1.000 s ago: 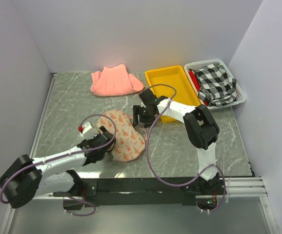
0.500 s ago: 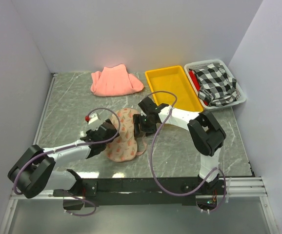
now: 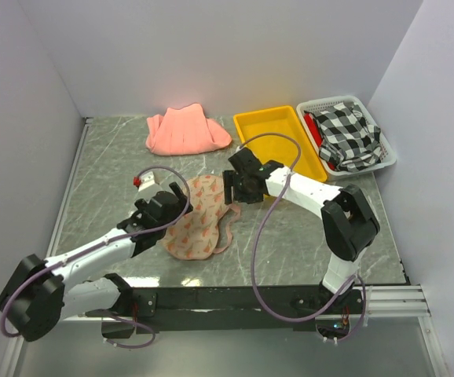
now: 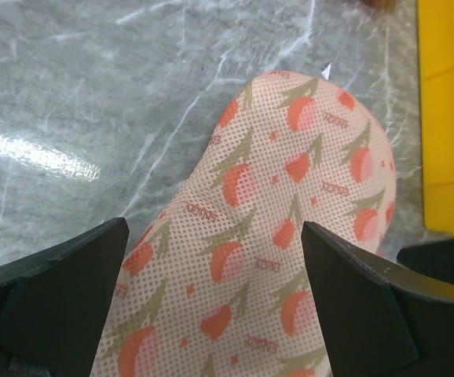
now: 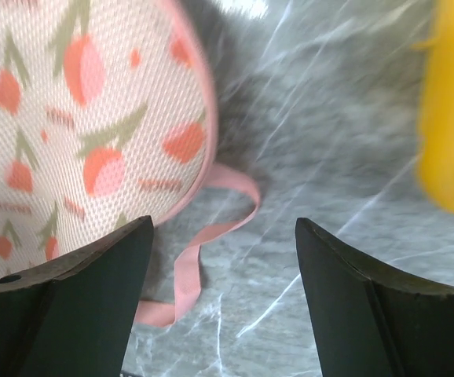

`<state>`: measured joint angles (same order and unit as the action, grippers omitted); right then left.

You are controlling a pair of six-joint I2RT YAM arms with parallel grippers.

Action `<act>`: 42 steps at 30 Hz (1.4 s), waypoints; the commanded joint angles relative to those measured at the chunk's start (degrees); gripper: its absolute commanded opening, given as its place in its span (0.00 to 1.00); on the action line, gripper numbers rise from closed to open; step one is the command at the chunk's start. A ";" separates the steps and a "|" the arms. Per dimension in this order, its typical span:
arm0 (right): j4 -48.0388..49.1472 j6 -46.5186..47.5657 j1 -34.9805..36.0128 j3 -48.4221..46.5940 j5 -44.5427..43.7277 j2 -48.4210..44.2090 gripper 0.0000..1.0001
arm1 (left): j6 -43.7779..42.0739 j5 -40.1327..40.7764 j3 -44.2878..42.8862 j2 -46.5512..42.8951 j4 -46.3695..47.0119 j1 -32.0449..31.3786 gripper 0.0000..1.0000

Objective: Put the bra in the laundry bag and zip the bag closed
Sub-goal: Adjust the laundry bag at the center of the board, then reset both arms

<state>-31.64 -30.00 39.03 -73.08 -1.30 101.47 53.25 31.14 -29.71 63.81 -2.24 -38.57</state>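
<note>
The laundry bag (image 3: pixel 198 220) lies flat on the grey marble counter (image 3: pixel 109 173), about midway between my two arms. From above, its long axis runs from roughly 1 o'clock to 7 o'clock: the narrower rounded end points away toward 1 o'clock and the broader end points back toward the near edge. My left fingers (image 3: pixel 181 206) sit at the bag's 9 o'clock side, over its left edge. They are spread wide and grip nothing. In the left wrist view the printed mesh passes under the gap between them, and its rounded end points to about 1 o'clock. My right fingers (image 3: pixel 229 188) hang at the bag's far end, at about 1 o'clock from its middle. They are also spread wide with nothing between them, and the right wrist view shows the bag's pink-edged rim at 10 o'clock. A thin pink strap (image 5: pixel 211 251) curls out from that rim onto the bare counter. From above, it loops along the bag's 3 o'clock side. I cannot tell whether it belongs to the bra, because no cups show in any view, and I cannot tell whether the zip is closed. A folded salmon-pink cloth (image 3: pixel 188 130) lies at 12 o'clock from the bag, near the back wall. A yellow tray (image 3: pixel 278 141) sits at about 1 o'clock, just beyond my right fingers. A white basket (image 3: pixel 384 157) holding a black-and-white checked cloth (image 3: pixel 349 133) stands at 2 o'clock, beside the tray.
</note>
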 commanded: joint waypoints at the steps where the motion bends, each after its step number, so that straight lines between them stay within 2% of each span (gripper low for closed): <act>1: -3.25 0.47 -1.41 -6.10 -5.02 0.56 0.81 | -1.58 0.16 -2.10 -4.91 -5.04 0.07 0.99; 8: -1.93 -0.68 -2.55 -11.29 -4.68 7.86 0.81 | -4.73 -3.09 -3.42 -13.70 -7.77 -0.02 0.99; 17: -5.27 1.43 -2.11 -20.69 -5.73 16.73 0.81 | -7.99 -6.35 -6.67 -13.28 -9.01 0.07 0.97; 27: -5.71 2.05 -1.58 -25.97 -4.85 17.01 0.82 | -8.51 -6.26 -6.41 -13.01 -8.48 -0.02 0.97; 32: -2.30 3.45 -1.58 -20.63 -5.82 10.17 0.82 | -9.31 -7.58 -6.06 -12.92 -7.08 0.07 0.97; 35: 3.40 5.56 -1.76 -14.65 -8.97 -1.05 0.83 | -9.83 -7.40 -7.02 -11.87 -6.64 -0.02 0.97; 36: 4.90 6.96 -1.76 -12.81 -9.94 -3.80 0.86 | -10.36 -7.14 -7.46 -11.35 -6.90 0.07 0.97; 38: 8.33 8.55 -2.11 -6.66 -14.33 -12.47 1.00 | -11.67 -7.93 -9.30 -9.60 -6.11 0.24 0.97; 42: 16.42 11.71 -5.26 3.01 -20.84 -24.98 1.00 | -15.71 -11.97 -14.83 -4.23 -5.58 1.82 0.97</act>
<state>-25.96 -22.52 36.75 -75.79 -12.84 89.14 42.57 23.09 -37.63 55.64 -11.29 -38.24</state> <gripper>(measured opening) 0.994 0.969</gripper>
